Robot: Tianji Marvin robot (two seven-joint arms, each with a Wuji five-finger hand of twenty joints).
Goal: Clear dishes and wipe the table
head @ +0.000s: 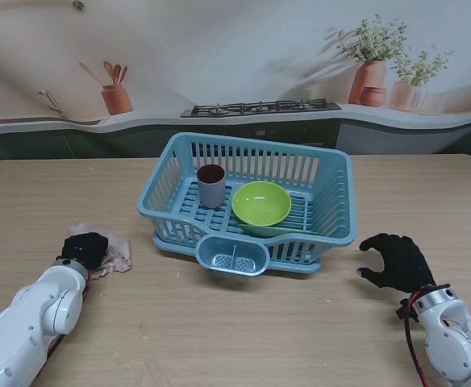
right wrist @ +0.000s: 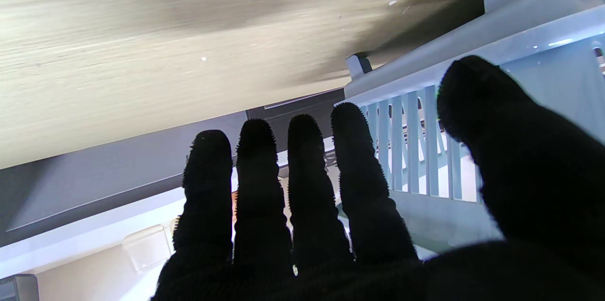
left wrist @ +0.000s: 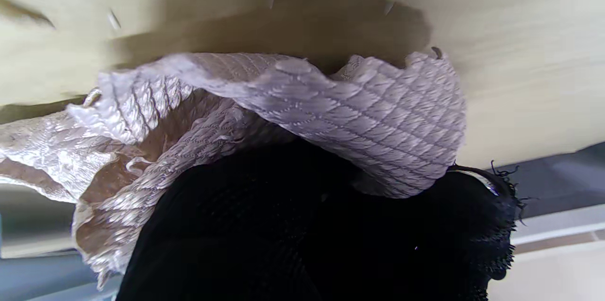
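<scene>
On the desk [head: 243, 322], the blue dish rack [head: 332, 211] already holds the green bowl [head: 261, 202] and cup [head: 211, 185]. At near left, the left hand [head: 85, 249] grips the quilted cloth [left wrist: 331, 102]; soft and limp, it likely wipes best bunched under the palm. The right hand [head: 397, 261] rests open, empty, right of the rack.

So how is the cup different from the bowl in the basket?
The cup is greyish with a dark inside; the bowl is bright green. The cup is tall and narrow, the bowl wide and shallow. The cup stands upright on the left, while the bowl leans tilted on the right. Both sit inside the blue basket, and neither hand touches them.
</scene>
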